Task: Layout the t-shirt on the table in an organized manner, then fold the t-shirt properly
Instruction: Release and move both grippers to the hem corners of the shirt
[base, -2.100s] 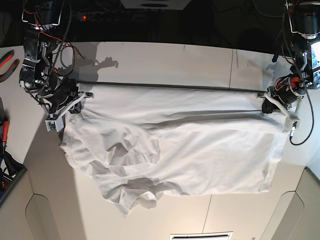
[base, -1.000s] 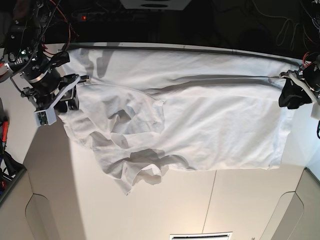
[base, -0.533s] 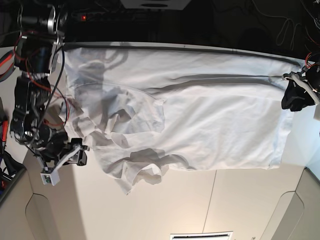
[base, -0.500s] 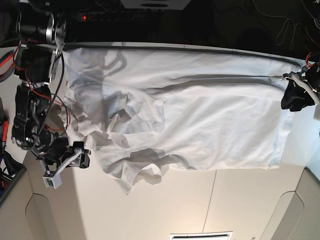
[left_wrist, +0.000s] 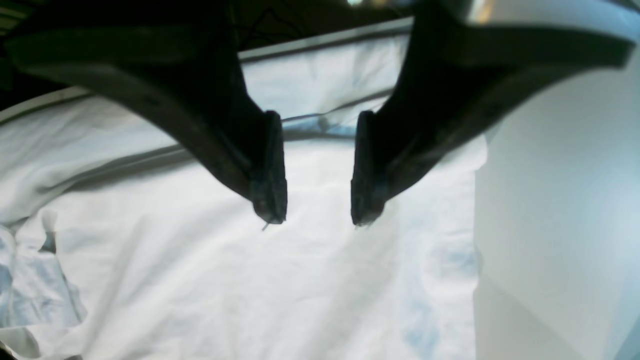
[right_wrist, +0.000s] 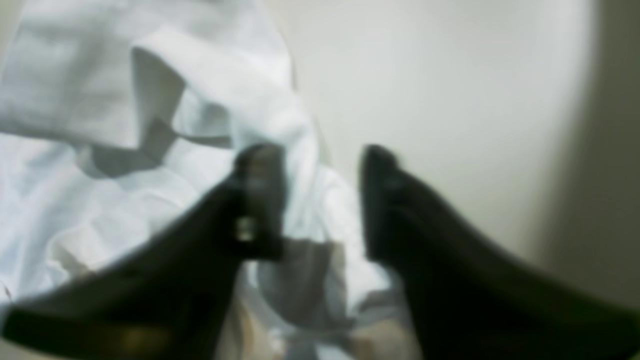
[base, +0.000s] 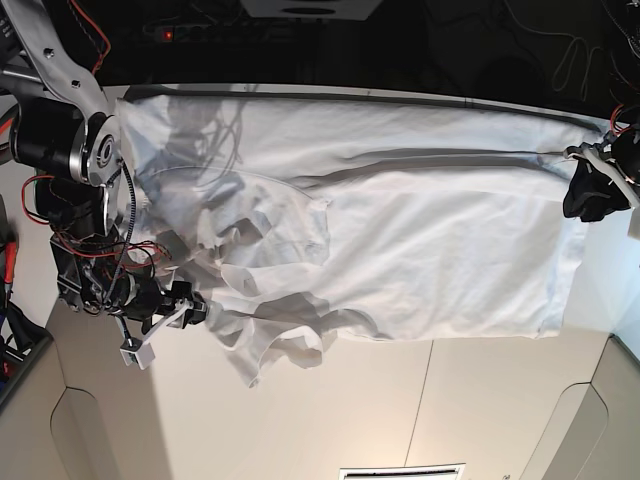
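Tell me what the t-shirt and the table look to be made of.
The t-shirt: soft woven or knit fabric, likely cotton, matte white; it creases, bunches and drapes in loose folds near the right end effector. The table: a hard, smooth sheet, probably laminate or painted board, matte off-white; it stays flat, shows a thin seam line and only a dull sheen.

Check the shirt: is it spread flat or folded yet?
Neither. The shirt is laid out but rumpled, with bunched folds near the right gripper; no tidy fold.

Bright overhead light, dark background; right wrist view motion-blurred, left wrist view bluish with silhouetted foreground.
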